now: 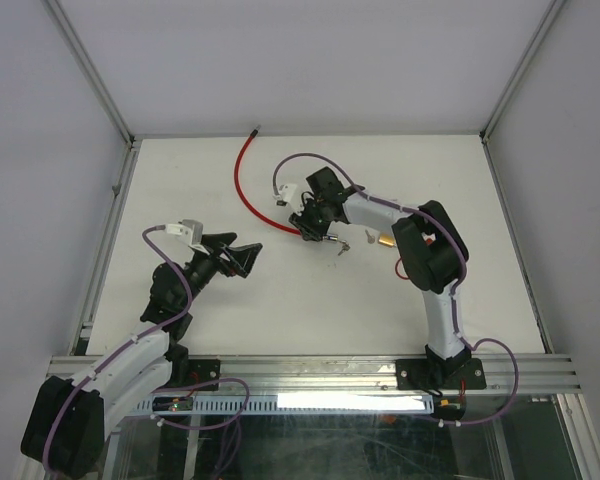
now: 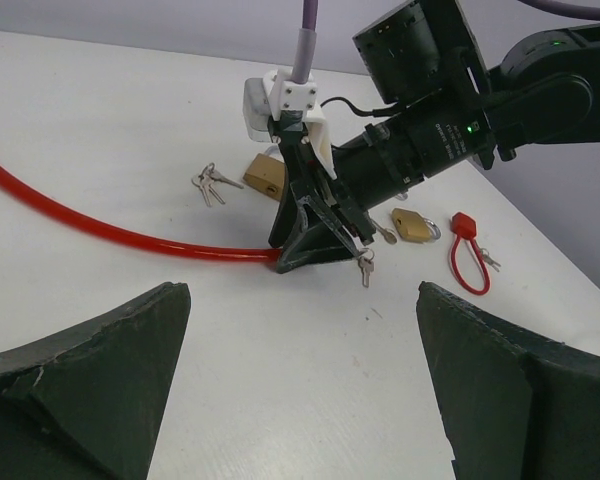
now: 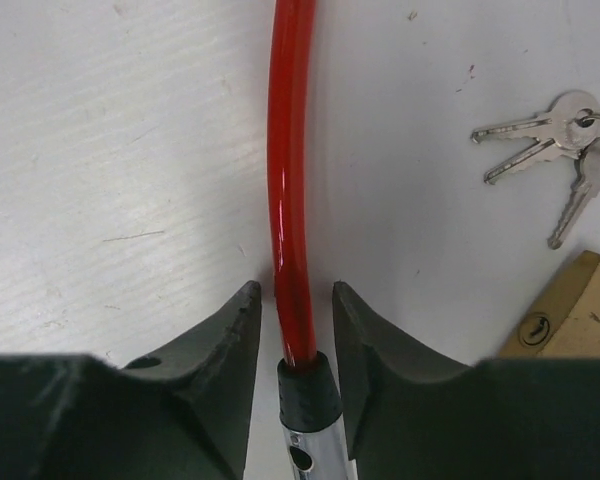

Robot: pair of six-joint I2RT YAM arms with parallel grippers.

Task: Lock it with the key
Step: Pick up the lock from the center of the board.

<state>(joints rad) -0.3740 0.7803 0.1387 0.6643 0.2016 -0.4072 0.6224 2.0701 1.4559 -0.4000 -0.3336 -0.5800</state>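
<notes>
Bottom centre: right gripper (image 3: 297, 295) straddles red cable (image 3: 290, 150) end, cannot tell if clamped; left gripper (image 2: 302, 290) gaping. keys (image 3: 555, 135) untouched; locking all ahead.

Table (image 1: 330, 310) free nr left pincer (image 1: 246, 247) — keys (image 3: 555, 150), padlock (image 3: 570, 315) crowd right of red cable (image 3: 285, 200).
</notes>
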